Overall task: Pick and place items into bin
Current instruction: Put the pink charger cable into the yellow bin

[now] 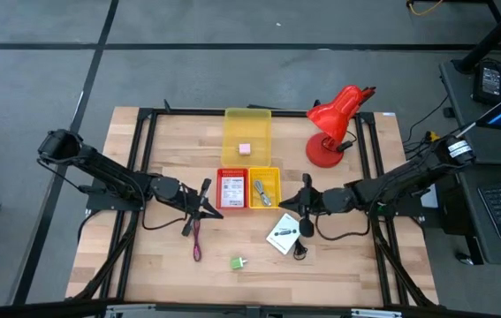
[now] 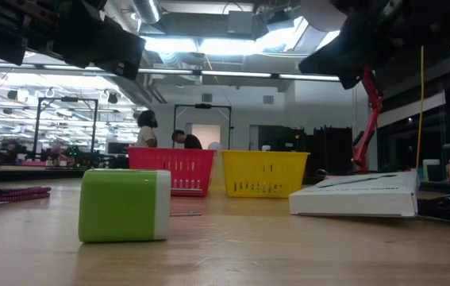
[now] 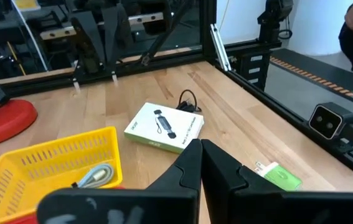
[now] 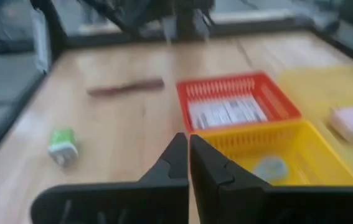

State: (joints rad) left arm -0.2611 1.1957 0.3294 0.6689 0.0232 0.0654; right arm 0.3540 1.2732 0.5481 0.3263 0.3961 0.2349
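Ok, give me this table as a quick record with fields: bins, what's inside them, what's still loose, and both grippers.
Bins: large yellow plastic tray; small red mesh basket; small yellow mesh basket
Inside: pink cube in the tray; white printed packet in the red basket
Loose: green block; dark red bundled cable; flat white box; black cable
Left gripper: fingers shut, empty
Right gripper: fingers shut, empty

The green block (image 1: 237, 262) lies on the near table, the dark red bundled cable (image 1: 196, 240) to its left; a white packet (image 1: 283, 235) lies flat at right; the pink cube (image 1: 244, 148) sits in the far yellow bin (image 1: 246, 124)
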